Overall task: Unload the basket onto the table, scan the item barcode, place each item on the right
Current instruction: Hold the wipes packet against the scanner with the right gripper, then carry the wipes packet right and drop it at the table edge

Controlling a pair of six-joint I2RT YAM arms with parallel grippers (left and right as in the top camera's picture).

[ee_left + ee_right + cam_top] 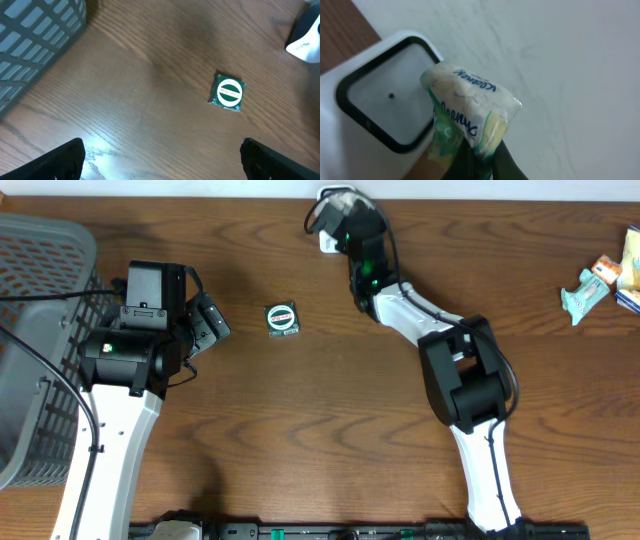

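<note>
My right pincer (479,159) pinches the tissue packet (470,107) at the end nearest it; I judge it soft, light, slippery; left pincer (165,160) is spread.

1. Overhead: bright, even light. Soft, faint shadows lie on the table (300,420) beside both arms.
2. Left wrist: white glare on the wood between the jaws, close to one finger (55,160). A dim shadow patch sits well ahead of the jaws.
3. Right wrist: the packet (470,115) at the jaws is slightly soft. The fingers (507,167) beneath it are dark and blurred.

Overhead straight down; left wrist low over table (150,125) — 2 share green packet (282,318); right wrist close-up, scanner (375,110).
</note>
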